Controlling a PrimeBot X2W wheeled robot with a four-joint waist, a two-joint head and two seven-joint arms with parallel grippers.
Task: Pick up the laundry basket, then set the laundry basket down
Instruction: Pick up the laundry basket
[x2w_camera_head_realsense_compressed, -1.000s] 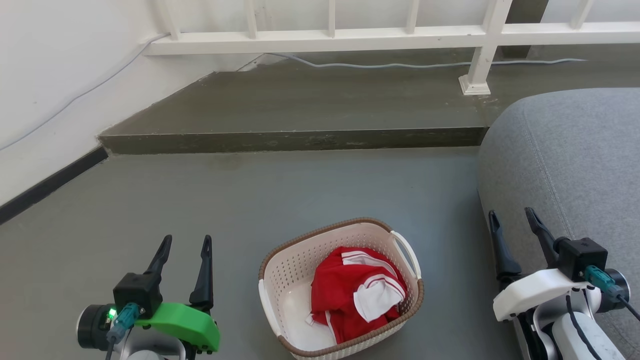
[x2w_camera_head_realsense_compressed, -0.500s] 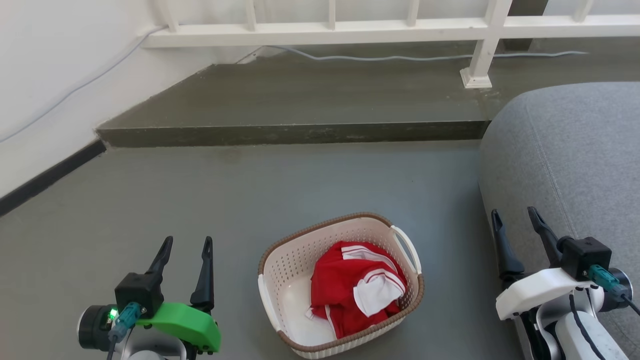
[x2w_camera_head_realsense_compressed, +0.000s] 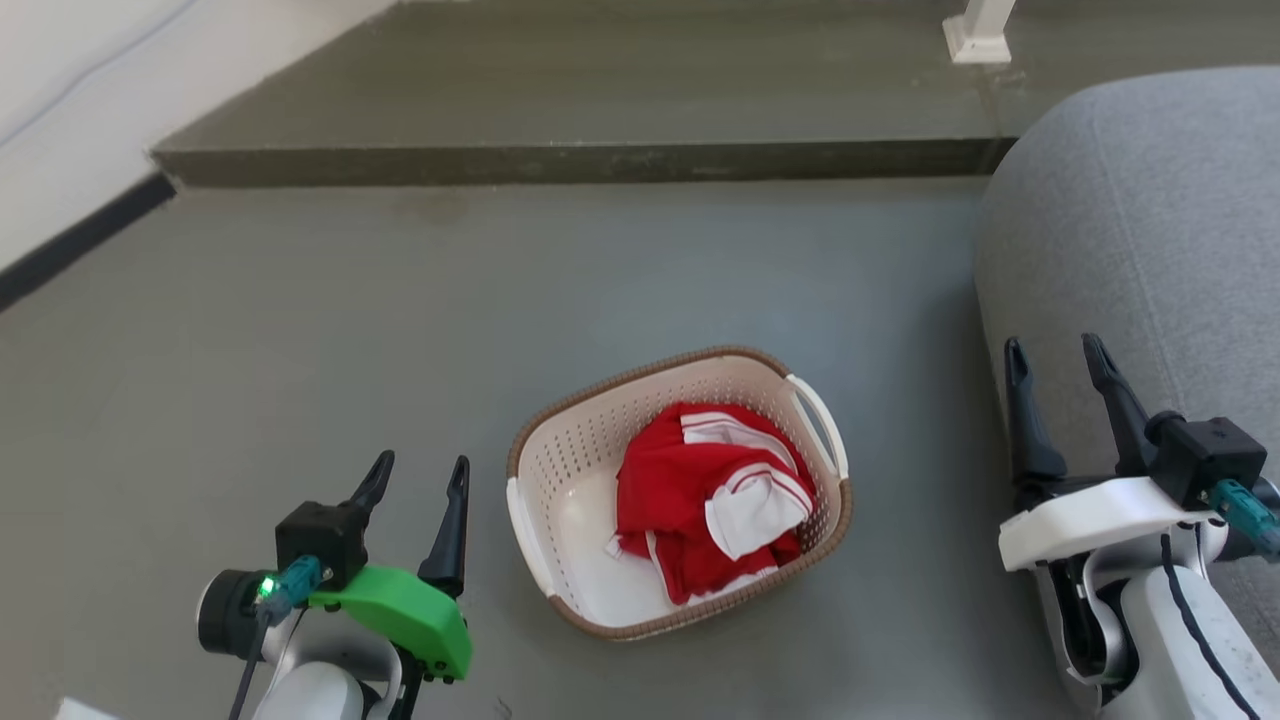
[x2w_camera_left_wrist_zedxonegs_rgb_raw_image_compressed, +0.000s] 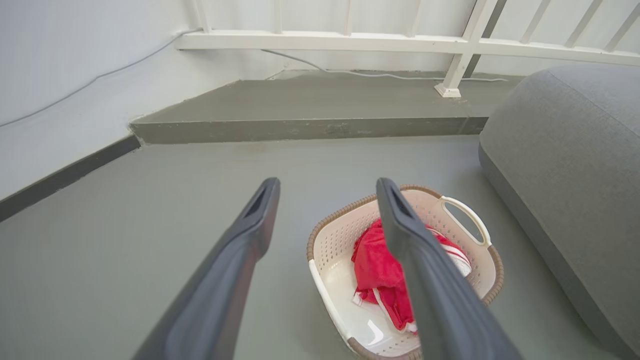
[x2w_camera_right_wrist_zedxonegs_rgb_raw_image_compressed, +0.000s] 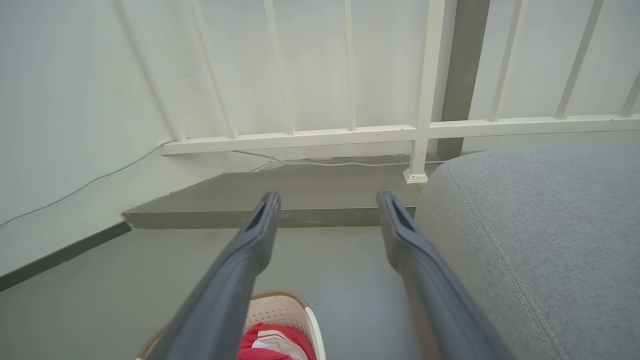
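The laundry basket (x2w_camera_head_realsense_compressed: 585, 450) stands on the grey floor (x2w_camera_head_realsense_compressed: 400, 300) between the two arms, with a red and white garment (x2w_camera_head_realsense_compressed: 700, 490) bundled inside it. In the head view its long axis runs from about 8 o'clock to 2 o'clock, with one white handle at each end.

The left pincer (x2w_camera_head_realsense_compressed: 422, 460) is empty, with its fingers parted wide. The basket lies at about 3 o'clock from it, and the near handle (x2w_camera_head_realsense_compressed: 525, 530) is just beside it at about 4 o'clock.

The right pincer (x2w_camera_head_realsense_compressed: 1052, 343) is also spread and holds nothing. It hangs in front of the grey upholstered seat (x2w_camera_head_realsense_compressed: 1130, 220), with the far handle (x2w_camera_head_realsense_compressed: 820, 420) at about 8 o'clock from it and well apart.

The left arm looks nearer to its handle. Because the basket sits askew, each pincer will probably have to turn to meet its handle across that slanted axis. Nothing is gripped yet, so the lift has not begun.
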